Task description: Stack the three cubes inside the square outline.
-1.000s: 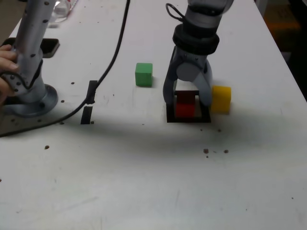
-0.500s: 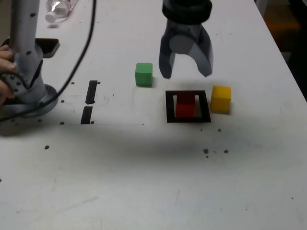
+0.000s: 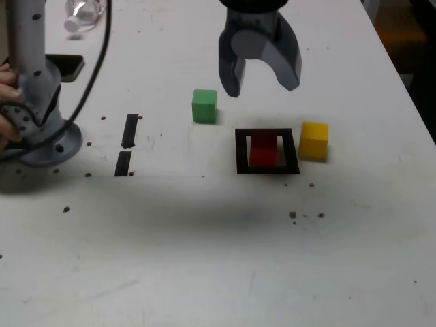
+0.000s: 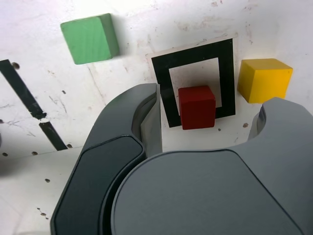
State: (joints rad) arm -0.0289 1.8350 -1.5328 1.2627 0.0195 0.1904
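The red cube sits inside the black square outline on the white table. Just off the outline on the exterior view's right rests the yellow cube. The green cube lies apart, up and toward the exterior view's left of the outline. My gripper hangs open above the table behind the outline, nothing between its fingers. It is raised well clear of the red cube.
Two short black tape strips lie at the exterior view's left. The arm's base stands at the left edge with a hand beside it. A plastic bottle and a dark object lie at the far left.
The gripper has let go of the red cube in the outline and risen straight up, its fingers spread. The cable has swung left. The cubes stay put.
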